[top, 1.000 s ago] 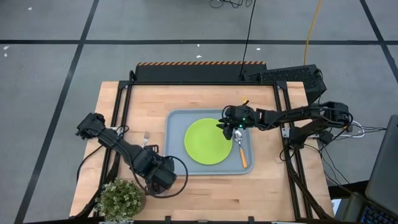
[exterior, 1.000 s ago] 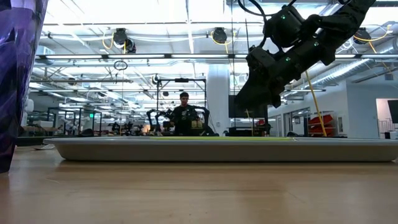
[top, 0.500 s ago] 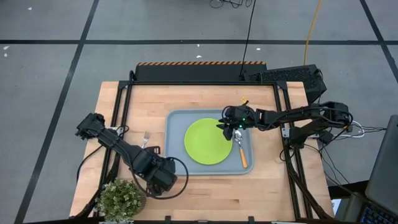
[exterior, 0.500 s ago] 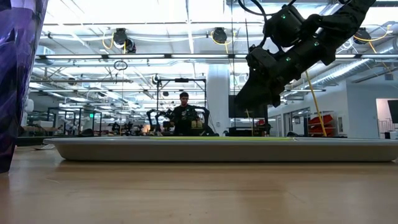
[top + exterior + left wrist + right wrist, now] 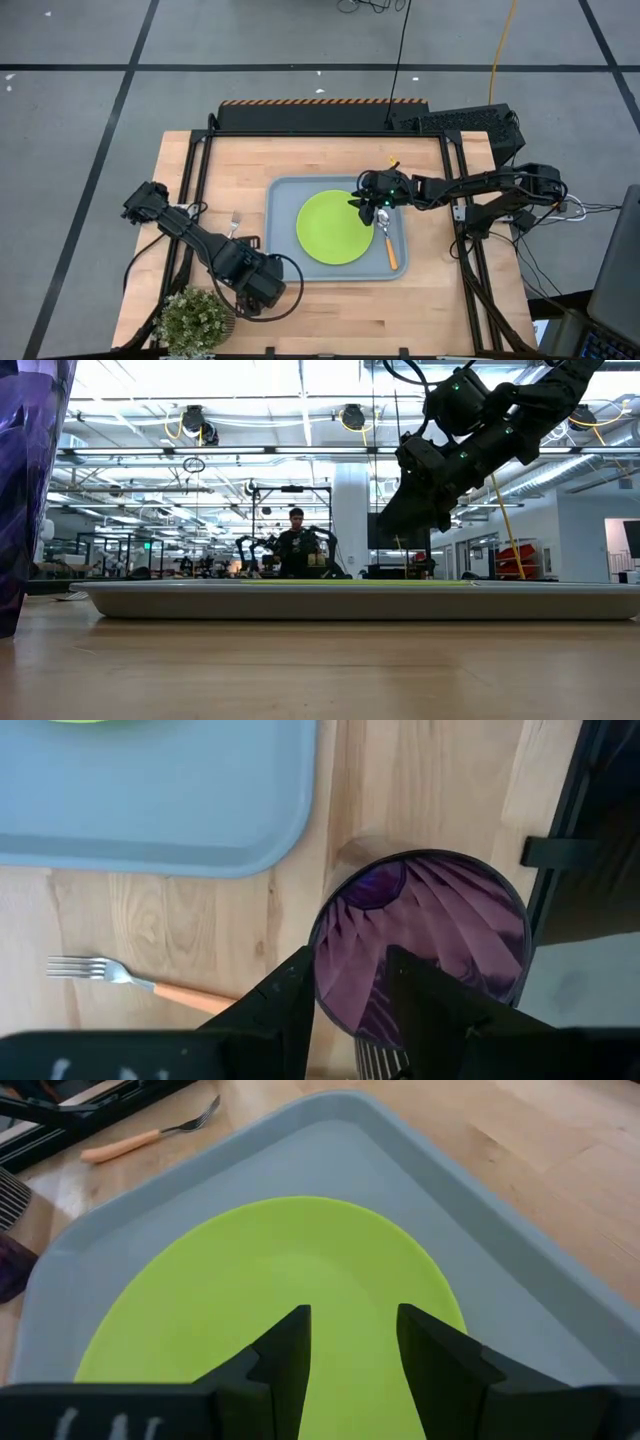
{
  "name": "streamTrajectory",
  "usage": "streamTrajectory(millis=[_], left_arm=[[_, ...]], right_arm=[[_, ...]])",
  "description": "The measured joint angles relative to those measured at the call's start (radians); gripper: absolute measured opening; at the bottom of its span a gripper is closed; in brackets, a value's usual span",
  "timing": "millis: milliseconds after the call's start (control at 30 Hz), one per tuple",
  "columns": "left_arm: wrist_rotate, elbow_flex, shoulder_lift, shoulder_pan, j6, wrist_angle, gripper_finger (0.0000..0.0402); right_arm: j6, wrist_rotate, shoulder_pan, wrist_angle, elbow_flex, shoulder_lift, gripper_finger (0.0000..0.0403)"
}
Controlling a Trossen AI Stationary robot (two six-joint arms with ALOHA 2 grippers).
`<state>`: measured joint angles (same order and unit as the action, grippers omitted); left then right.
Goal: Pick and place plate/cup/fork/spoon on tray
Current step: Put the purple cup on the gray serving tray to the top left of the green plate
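- One tray (image 5: pixel 283 200), grey-blue, mid-table; holds two pieces
- One plate (image 5: pixel 335 227), lime green, flat in the tray, slightly toward the tray's left side
- One spoon (image 5: pixel 387 240), orange handle, lying in the tray just right of the plate, bowl end under the right gripper
- One fork (image 5: pixel 233 222), on bare wood left of the tray, outside it; left wrist view shows tines (image 5: pixel 75 966) and orange handle lying near the tray's rounded corner, apart from it
- One cup (image 5: pixel 420 955), purple, ribbed inside, upright on the wood near the table's front edge, off the tray's front-left corner; fills the left edge of the low view (image 5: pixel 30 480)
- Right gripper (image 5: pixel 368 203) hovers over the plate's upper-right edge, raised above the tray in the low view (image 5: pixel 425 490); fingers (image 5: pixel 290 1350) parted, nothing between them, plate seen through the gap
- Left gripper (image 5: pixel 258 285) hovers above the cup, near the table's front-left; fingers parted, not yet down around the rim
- One potted plant (image 5: pixel 195 320) at the front-left table corner, just beside the left gripper
- One person (image 5: pixel 296 545) standing far back in the room
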<state>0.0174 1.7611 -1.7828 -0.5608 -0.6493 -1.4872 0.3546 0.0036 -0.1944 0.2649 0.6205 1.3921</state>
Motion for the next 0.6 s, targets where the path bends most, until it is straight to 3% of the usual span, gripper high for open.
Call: streamTrajectory(millis=[600], left_arm=[[-0.023, -0.001, 0.001, 0.004, 0.021, 0.011, 0.0129]], right_arm=[[0.0, 0.0, 0.0, 0.0, 0.0, 0.0, 0.0144]])
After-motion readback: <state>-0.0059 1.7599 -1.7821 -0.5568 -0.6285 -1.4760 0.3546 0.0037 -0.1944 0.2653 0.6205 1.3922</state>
